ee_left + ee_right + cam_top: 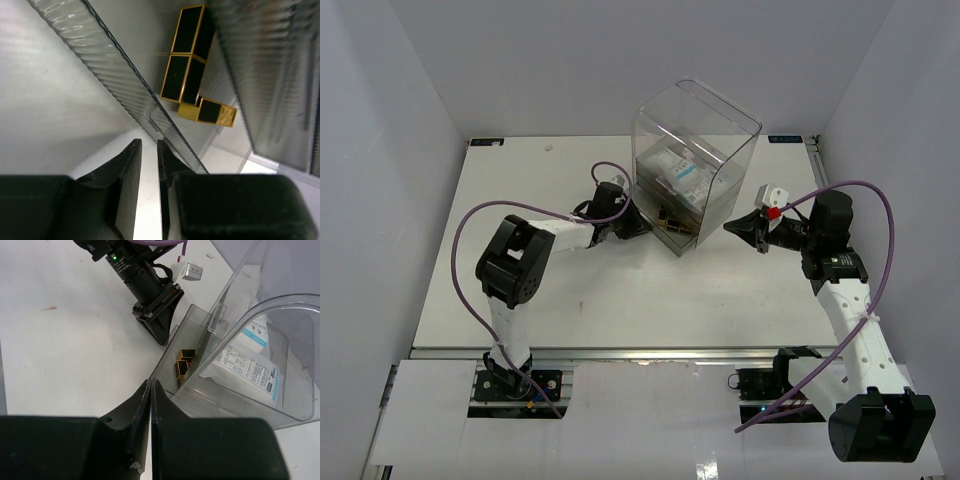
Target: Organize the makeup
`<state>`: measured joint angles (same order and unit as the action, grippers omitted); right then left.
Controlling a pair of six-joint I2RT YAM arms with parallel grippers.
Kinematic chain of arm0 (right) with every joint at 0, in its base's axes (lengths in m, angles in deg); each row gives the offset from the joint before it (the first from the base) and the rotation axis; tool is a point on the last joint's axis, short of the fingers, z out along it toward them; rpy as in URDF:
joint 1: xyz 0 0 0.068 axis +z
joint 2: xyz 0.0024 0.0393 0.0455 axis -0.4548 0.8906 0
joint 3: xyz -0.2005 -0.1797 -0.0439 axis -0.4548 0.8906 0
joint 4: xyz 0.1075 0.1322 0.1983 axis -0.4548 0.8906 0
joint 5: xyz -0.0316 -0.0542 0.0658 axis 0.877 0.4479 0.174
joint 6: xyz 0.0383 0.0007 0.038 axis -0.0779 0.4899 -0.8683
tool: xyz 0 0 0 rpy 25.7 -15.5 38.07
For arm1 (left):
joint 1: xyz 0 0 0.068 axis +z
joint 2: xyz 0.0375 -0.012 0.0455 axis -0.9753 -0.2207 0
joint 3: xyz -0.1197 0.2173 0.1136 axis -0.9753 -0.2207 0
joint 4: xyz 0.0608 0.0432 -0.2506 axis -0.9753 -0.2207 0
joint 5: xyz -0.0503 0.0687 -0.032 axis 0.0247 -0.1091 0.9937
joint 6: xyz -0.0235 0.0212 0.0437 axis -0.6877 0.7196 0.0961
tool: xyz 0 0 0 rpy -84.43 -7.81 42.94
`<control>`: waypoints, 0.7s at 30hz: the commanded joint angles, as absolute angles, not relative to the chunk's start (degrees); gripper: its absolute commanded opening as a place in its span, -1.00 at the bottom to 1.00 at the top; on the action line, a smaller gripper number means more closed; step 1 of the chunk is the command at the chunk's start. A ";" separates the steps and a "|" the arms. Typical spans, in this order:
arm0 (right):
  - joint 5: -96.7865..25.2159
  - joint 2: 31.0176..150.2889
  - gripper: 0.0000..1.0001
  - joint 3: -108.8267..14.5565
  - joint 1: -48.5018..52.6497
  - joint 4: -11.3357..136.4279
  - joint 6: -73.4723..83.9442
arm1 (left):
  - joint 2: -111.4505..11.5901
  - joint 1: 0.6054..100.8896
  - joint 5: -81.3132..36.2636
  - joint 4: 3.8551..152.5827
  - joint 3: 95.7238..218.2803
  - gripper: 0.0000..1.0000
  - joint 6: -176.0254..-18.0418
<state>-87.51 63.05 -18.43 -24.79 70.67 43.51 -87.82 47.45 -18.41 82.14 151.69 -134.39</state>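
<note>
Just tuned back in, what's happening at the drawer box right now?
The left gripper sits at the pulled-out bottom drawer of the clear drawer box, fingers slightly apart and holding nothing. Gold lipstick tubes lie in that drawer; white-and-blue sachets are higher up inside. The right gripper hovers shut and empty beside the box.

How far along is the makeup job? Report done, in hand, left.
Done: sachets and gold lipstick tubes lie inside the clear drawer box. In hand: nothing; left gripper sits at the pulled-out bottom drawer, right gripper shut, empty. Left: closing that drawer, apparently.
</note>
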 commanded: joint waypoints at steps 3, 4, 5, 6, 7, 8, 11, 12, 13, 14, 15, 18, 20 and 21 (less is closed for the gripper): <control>-88.30 61.89 -0.85 -17.59 -25.55 68.72 43.23 | -91.21 47.03 -19.05 83.53 159.59 -0.39 -135.20; -88.23 61.87 -0.85 -17.54 -25.69 68.70 43.27 | -91.84 47.01 -18.92 83.64 160.54 -0.39 -135.52; -88.14 61.87 -0.85 -17.50 -25.82 68.66 43.31 | -92.49 47.01 -18.71 83.76 161.37 -0.40 -135.91; -88.09 61.87 -0.84 -17.44 -25.91 68.63 43.34 | -93.04 47.01 -18.52 83.93 162.07 -0.40 -136.22; -88.09 61.85 -0.84 -17.40 -25.93 68.63 43.36 | -93.50 47.01 -18.36 84.13 162.53 -0.39 -136.40; -88.09 61.78 -0.85 -17.45 -26.03 68.63 43.43 | -94.11 47.01 -18.17 84.20 163.05 -0.39 -136.60; -88.00 61.78 -0.84 -17.29 -26.35 68.63 43.51 | -95.02 47.01 -17.65 84.29 164.68 -0.39 -136.83; -88.03 61.75 -0.84 -17.26 -26.35 68.63 43.55 | -95.26 47.01 -17.51 84.29 165.05 -0.38 -136.87; -88.08 61.69 -0.84 -17.20 -26.36 68.62 43.60 | -95.56 47.01 -17.34 84.30 165.35 -0.38 -136.87; -88.08 61.70 -0.84 -17.11 -26.43 68.54 43.52 | -95.82 47.01 -17.22 84.47 165.54 -0.38 -136.87; -88.00 61.78 -0.84 -17.03 -26.35 68.45 43.52 | -95.99 47.01 -16.81 84.55 165.96 -0.37 -136.87; -88.01 61.78 -0.83 -16.93 -26.35 68.18 43.42 | -96.44 47.01 -16.34 85.09 166.44 -0.35 -136.97; -88.09 61.78 -0.83 -16.85 -26.69 68.03 43.27 | -96.79 47.01 -15.97 85.37 167.02 -0.33 -137.18; -88.09 61.71 -0.83 -16.79 -27.70 67.95 43.19 | -97.00 46.95 -15.67 85.37 167.62 -0.33 -137.35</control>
<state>-87.45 62.76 -17.43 -26.15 70.52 43.56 -97.06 47.40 -17.41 82.75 164.32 -136.60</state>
